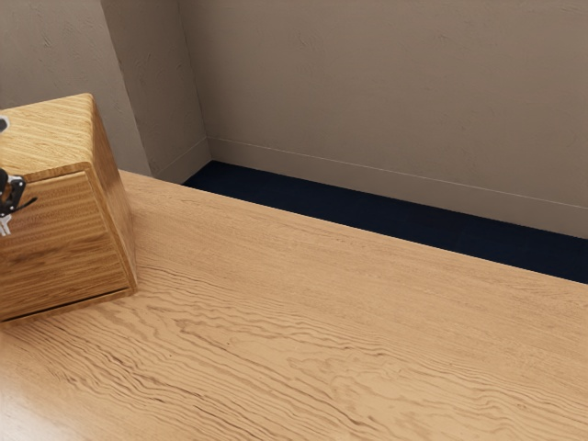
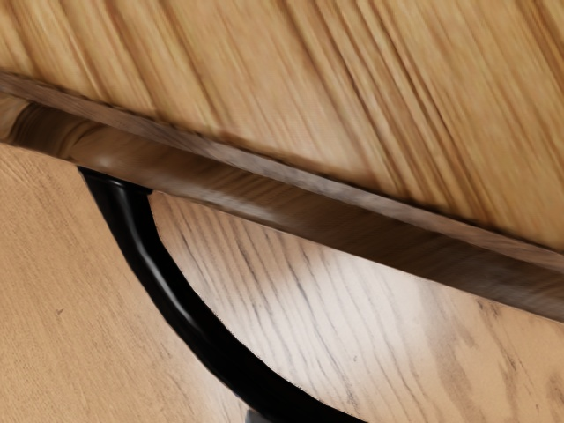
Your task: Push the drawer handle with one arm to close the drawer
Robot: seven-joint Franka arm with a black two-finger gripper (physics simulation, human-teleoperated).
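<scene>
At the exterior view's left edge, part of the black and grey gripper [image 1: 12, 193] shows in front of the wooden cabinet's drawer front [image 1: 55, 243]. The front looks close to flush with its frame, with a thin dark line along the bottom. A slim dark piece juts out beside the gripper; whether it is handle or gripper part is unclear. In the wrist view the black curved handle [image 2: 167, 286] arcs out from the drawer front [image 2: 291, 203], below the cabinet's grained top [image 2: 291, 79]. The handle's other end is out of sight.
The cabinet [image 1: 115, 216] stands on a light wooden table [image 1: 322, 322], whose far edge runs across the exterior view. Beyond that edge lie a dark blue floor [image 1: 367, 216] and a plain wall [image 1: 386, 92].
</scene>
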